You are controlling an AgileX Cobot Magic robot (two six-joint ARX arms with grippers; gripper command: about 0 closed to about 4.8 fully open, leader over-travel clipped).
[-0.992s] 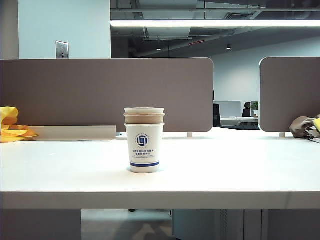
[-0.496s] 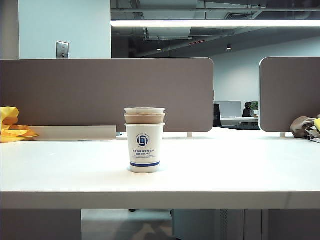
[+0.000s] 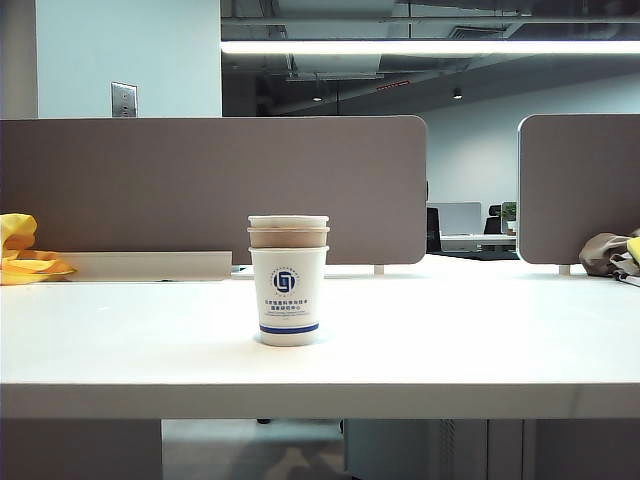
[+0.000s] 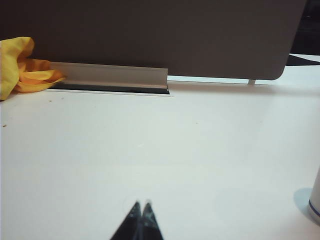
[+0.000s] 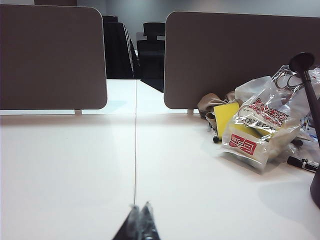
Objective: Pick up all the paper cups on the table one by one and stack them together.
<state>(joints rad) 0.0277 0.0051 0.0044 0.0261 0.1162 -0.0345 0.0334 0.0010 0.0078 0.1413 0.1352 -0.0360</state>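
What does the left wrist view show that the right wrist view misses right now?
Only the left wrist view shows the yellow cloth by the partition, the edge of a white paper cup with its blue band, and the shut left gripper. Only the right wrist view shows the pile of plastic bags, a black marker, and the shut right gripper. Both share the white table and the grey partition panels; neither gripper holds anything.
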